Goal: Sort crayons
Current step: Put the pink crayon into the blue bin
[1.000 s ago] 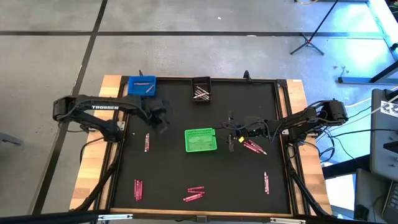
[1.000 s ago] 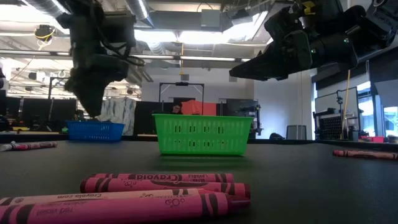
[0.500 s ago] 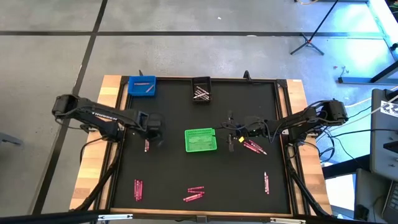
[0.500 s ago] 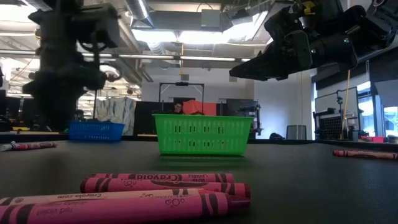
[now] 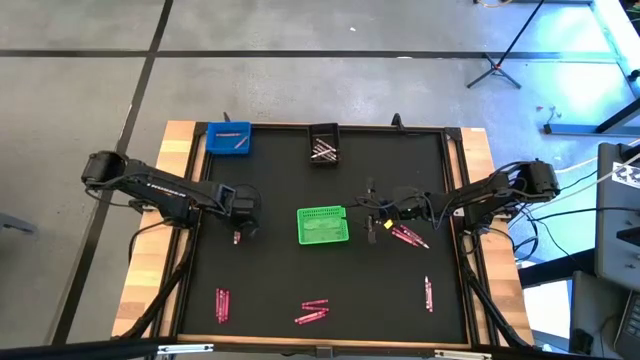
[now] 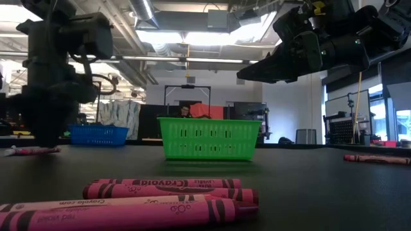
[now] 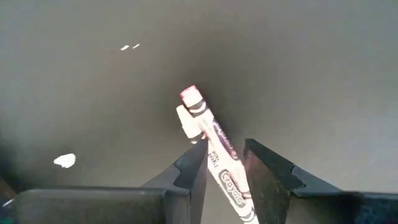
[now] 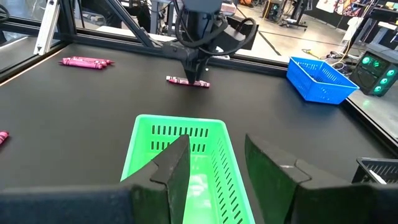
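Two crayons point(image 5: 236, 236) lie side by side on the black mat, left of the green bin point(image 5: 323, 225). My left gripper point(image 5: 240, 208) points down over them, open. In the left wrist view its fingers point(image 7: 194, 169) stand on either side of the pink crayon point(image 7: 211, 140), low over the mat. My right gripper point(image 8: 216, 152) hangs open and empty in the air, just right of the green bin point(image 8: 180, 155). More pink crayons lie near the front edge point(image 5: 313, 311), at the front left point(image 5: 221, 305) and at the right point(image 5: 408, 236).
A blue bin point(image 5: 228, 138) holding a crayon stands at the far left. A black bin point(image 5: 323, 145) with pale crayons stands at the far middle. A single crayon point(image 5: 428, 293) lies at the near right. Wooden table edges frame the mat.
My left gripper has moved from near the blue bin toward the table's near edge and down, rolling about its own axis. It now stands low over the two crayons left of the green bin. Its fingers have stayed open.
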Controlling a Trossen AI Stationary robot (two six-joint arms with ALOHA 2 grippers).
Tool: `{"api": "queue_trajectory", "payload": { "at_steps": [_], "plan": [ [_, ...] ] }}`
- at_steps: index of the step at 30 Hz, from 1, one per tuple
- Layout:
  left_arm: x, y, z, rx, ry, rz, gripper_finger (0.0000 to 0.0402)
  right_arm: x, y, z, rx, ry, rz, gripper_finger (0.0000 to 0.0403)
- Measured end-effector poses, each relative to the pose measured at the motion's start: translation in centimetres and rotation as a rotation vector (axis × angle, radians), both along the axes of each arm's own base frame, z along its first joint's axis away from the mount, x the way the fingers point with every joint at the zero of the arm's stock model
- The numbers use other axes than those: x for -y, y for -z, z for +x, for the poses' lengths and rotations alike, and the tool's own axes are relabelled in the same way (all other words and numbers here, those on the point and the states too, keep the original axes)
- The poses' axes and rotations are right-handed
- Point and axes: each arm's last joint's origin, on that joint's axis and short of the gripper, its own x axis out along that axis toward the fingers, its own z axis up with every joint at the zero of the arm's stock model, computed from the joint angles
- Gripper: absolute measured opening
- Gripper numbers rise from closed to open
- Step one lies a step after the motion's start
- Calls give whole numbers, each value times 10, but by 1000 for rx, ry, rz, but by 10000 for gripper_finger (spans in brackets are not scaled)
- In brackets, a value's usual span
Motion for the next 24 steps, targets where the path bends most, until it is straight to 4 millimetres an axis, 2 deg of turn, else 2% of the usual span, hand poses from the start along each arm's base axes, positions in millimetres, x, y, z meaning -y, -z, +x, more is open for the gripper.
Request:
{"api": "queue_trajectory", "payload": {
  "at_steps": [7,17,24],
  "plan": [
    [0,2,2,25,6,-1,98,0,0,0,1,0,0,150],
    [0,10,-4,2,29,-1,97,0,0,0,2,1,0,150],
    [-1,10,-4,-4,83,26,67,0,0,0,2,1,0,150]
  ]
}}
